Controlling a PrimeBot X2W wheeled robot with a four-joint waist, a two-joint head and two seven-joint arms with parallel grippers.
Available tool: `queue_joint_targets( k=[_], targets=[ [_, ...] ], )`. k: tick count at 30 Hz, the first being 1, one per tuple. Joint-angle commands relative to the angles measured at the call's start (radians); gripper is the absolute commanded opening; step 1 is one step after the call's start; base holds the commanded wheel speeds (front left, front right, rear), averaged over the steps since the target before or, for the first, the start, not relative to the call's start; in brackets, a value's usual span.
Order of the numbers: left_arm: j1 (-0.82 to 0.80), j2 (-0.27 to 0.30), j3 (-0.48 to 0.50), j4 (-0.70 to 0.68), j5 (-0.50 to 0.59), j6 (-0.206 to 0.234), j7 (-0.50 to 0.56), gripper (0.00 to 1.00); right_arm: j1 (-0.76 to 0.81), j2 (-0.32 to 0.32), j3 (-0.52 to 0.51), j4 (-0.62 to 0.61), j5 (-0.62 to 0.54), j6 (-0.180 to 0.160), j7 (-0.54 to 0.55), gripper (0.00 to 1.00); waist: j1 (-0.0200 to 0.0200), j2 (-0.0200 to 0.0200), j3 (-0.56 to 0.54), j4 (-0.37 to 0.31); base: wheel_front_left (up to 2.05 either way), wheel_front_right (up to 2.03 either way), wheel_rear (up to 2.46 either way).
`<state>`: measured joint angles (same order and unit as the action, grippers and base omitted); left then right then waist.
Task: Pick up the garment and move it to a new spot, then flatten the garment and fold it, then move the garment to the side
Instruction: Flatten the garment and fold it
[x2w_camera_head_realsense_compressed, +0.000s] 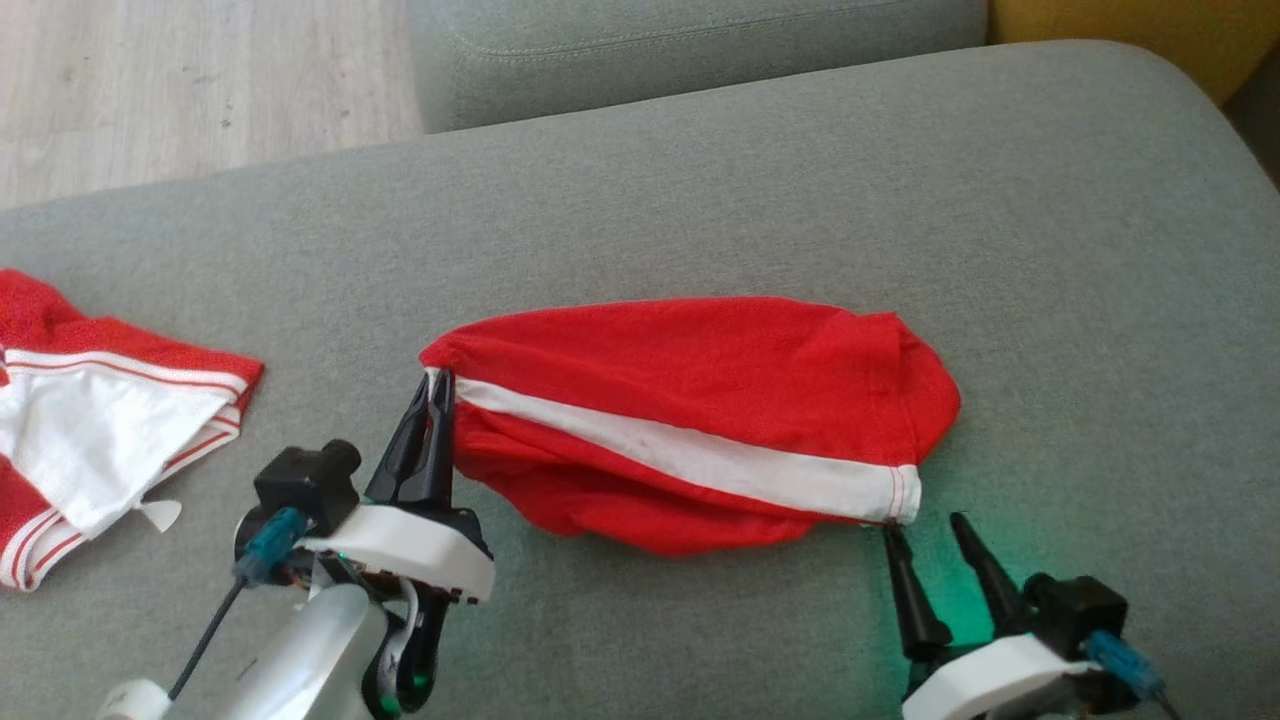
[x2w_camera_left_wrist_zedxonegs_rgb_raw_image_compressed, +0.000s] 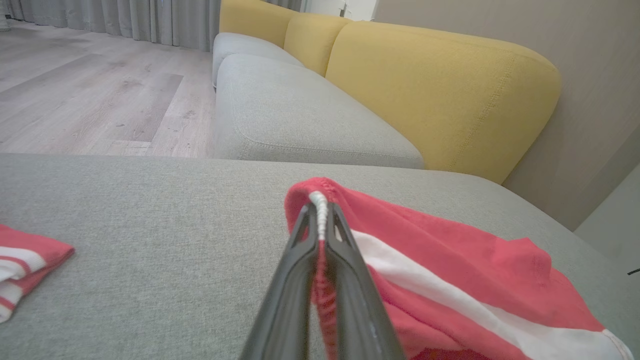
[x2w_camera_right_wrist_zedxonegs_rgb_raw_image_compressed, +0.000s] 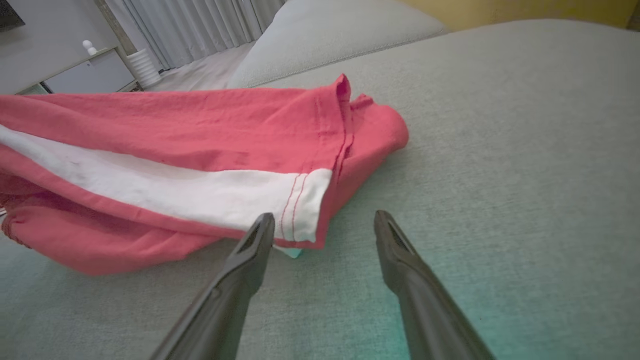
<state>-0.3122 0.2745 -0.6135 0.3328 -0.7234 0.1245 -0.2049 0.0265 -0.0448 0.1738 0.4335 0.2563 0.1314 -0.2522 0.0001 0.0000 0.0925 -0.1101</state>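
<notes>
Two grippers sat low over the grey cushion (x2w_camera_head_realsense_compressed: 700, 180). The left gripper (x2w_camera_head_realsense_compressed: 437, 385) angled in from the lower left, fingers pinching the left end of the red garment (x2w_camera_head_realsense_compressed: 720, 370) at its white stripe. The right gripper (x2w_camera_head_realsense_compressed: 923, 525) was spread, one tip at the right hem. The garment lay mid-cushion.

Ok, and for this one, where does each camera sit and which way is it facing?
Head view: on the head, looking down at the grey cushion with the red garment; left gripper pinches its left end, right gripper open by its right end.
Left wrist view: along the shut fingers, toward the yellow backrest.
Right wrist view: along the open fingers, at the garment's white stripe end.
Shared: head and left wrist views both show a second red-and-white garment.
</notes>
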Motion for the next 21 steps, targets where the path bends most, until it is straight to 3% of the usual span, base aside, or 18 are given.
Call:
queue_joint_targets(
  k=[1, 9, 10, 14, 21],
  targets=[
    [-0.034, 0.029, 0.035, -0.035, 0.001, 0.008, -0.004, 0.0, -0.046, -0.005, 0.037, -0.013, 0.02, -0.001, -0.01, 1.0, -0.0001, 0.0, 0.001, 0.004, 0.0, 0.0, 0.0],
    [-0.038, 0.027, 0.015, -0.039, 0.004, -0.004, 0.003, 0.0, -0.096, -0.005, 0.09, 0.035, 0.071, -0.001, -0.01, 1.0, -0.0001, 0.0, 0.01, 0.03, 0.0, 0.0, 0.0],
    [-0.038, 0.027, 0.013, -0.038, 0.004, -0.005, 0.003, 0.0, -0.099, -0.005, 0.096, 0.037, 0.076, -0.001, -0.01, 0.91, -0.0001, 0.0, 0.01, 0.032, 0.0, 0.0, 0.0],
    [-0.038, 0.027, 0.007, -0.03, 0.006, -0.007, 0.002, 0.0, -0.106, -0.005, 0.105, 0.023, 0.066, -0.001, -0.01, 0.0, -0.0001, 0.0, 0.003, 0.04, 0.0, 0.0, 0.0],
    [-0.05, 0.045, -0.004, -0.035, 0.045, -0.018, -0.024, 0.0, -0.094, -0.005, 0.059, -0.064, 0.037, -0.001, -0.01, 0.0, -0.0001, 0.0, -0.041, 0.032, 0.0, 0.0, 0.0]
  ],
)
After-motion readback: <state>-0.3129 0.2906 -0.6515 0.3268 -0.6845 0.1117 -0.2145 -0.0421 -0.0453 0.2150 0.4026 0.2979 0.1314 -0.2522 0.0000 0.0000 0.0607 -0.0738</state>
